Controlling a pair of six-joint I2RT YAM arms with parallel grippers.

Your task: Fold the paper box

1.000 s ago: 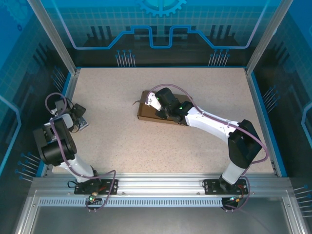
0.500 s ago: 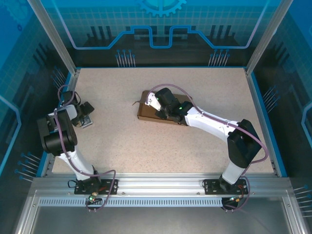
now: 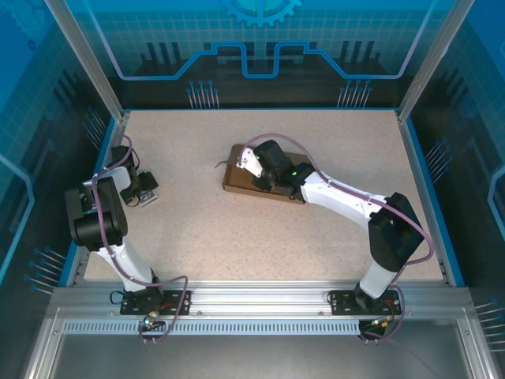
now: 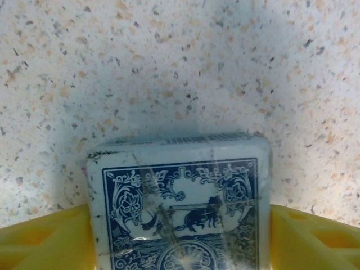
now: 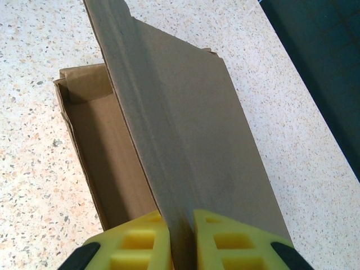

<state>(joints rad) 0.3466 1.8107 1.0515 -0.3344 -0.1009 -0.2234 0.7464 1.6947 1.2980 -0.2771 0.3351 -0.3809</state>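
**Top and wrist views, lid panel in hand.** The paper box [image 3: 237, 183] is seen just left of centre in the top view, lying on the speckled tabletop [image 3: 237, 245]. In the right wrist view its lid panel [image 5: 185, 124] is raised on edge over the open tray [image 5: 95, 152]. The right gripper [image 5: 180, 239] is closed tight on the near edge of that panel, which is pinched between the yellow fingers [image 5: 132, 239]. The left gripper [image 3: 144, 189], at the left edge of the top view and well apart from the box, is set about a pack of playing cards [image 4: 180, 208]. Its fingers [image 4: 45, 242] are seen at both sides of the pack, but whether the pack is clamped cannot be told. Three faults are judged likely. The tray is not held down, so it may be dragged or tipped as the lid is swung. The thin panel may be slid out of so narrow a pinch, or creased off its score line. The lid's free edge may be caught on the tray wall rather than tucked inside.
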